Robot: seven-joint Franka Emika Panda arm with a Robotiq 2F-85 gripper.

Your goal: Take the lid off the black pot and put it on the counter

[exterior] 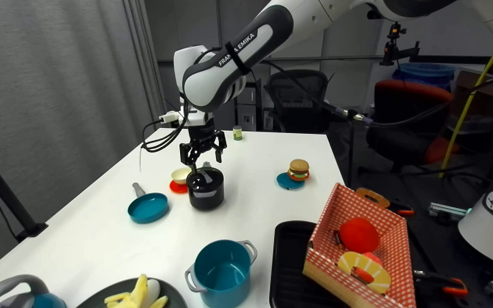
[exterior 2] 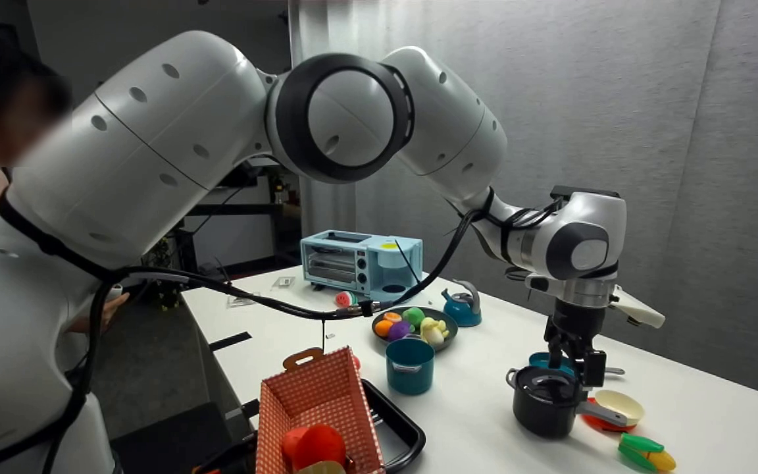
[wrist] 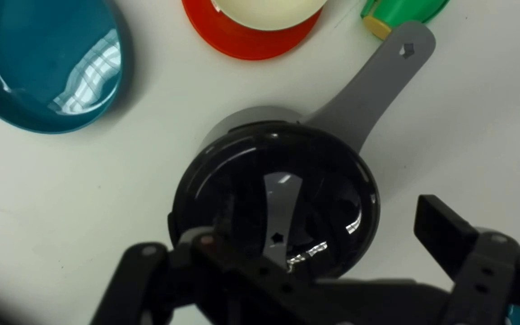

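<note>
The black pot [exterior: 206,200] stands upright on the white counter [exterior: 250,171]; it also shows in an exterior view [exterior 2: 543,418] and in the wrist view, its grey handle [wrist: 368,85] pointing up and right. The lid appears to be on it: a glossy dark round top [wrist: 237,185] with a grey strip, partly hidden by the gripper. My gripper [exterior: 202,157] is open just above the pot, as an exterior view [exterior 2: 574,374] shows. In the wrist view [wrist: 318,225], one finger overlaps the lid and the other is over the counter beside it. Whether a finger touches the lid is unclear.
A teal pan [wrist: 48,67] and a cream bowl [exterior 2: 619,406] on a red plate stand close to the pot. Toy corn [exterior 2: 645,452] lies near the handle. A teal pot [exterior: 221,278], a black tray [exterior 2: 412,431] and a red-checked basket [exterior: 328,222] are farther off.
</note>
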